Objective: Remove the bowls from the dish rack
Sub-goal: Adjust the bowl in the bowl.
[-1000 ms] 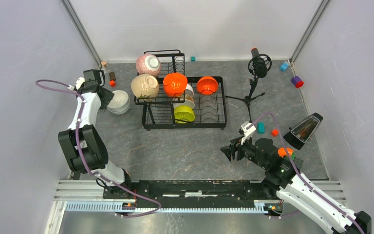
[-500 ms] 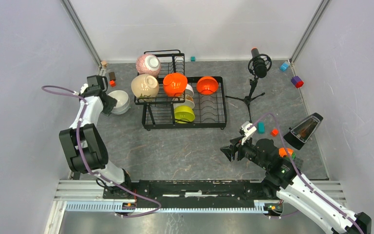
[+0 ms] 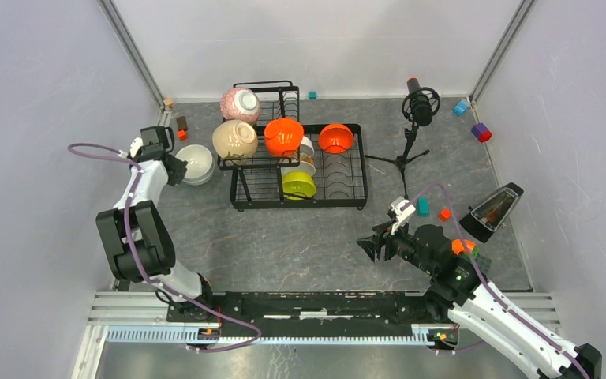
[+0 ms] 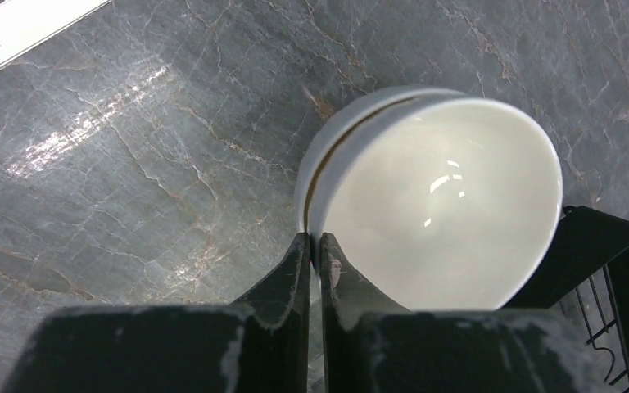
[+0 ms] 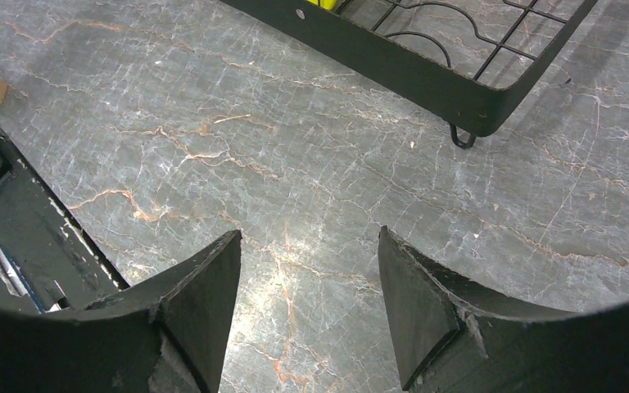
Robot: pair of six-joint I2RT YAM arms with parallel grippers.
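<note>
The right gripper (image 3: 367,246) hangs low over the near right part of the table (image 3: 284,237), its fingers spread wide and holding nothing. A broad bare stretch of grey stone surface lies between it, the arm bases and the near edge of the dish rack (image 3: 339,185). The right wrist view gives only that edge: the rack's near corner and a wire foot (image 5: 459,135) on the table, with bare surface between the fingertips.

Further off on the left, the left gripper (image 3: 175,167) is in the narrow strip between the left wall and the rack. The left wrist view shows what the overhead one does not: the fingers (image 4: 295,262) are drawn together at the near rim of the upper white bowl (image 4: 442,205). This bowl is nested upright in a lower white bowl (image 4: 328,139) on the table, just left of the rack corner (image 4: 598,246).

On the rack's raised shelf are a beige bowl (image 3: 234,139), an orange bowl (image 3: 283,136) and, farthest, a pink-speckled bowl (image 3: 241,104). The lower tray holds a lime green bowl (image 3: 298,185), white bowls (image 3: 306,158) and a second orange bowl (image 3: 336,138). The near part of its right half is bare wire. A microphone tripod (image 3: 406,154) stands right of the rack.
</note>
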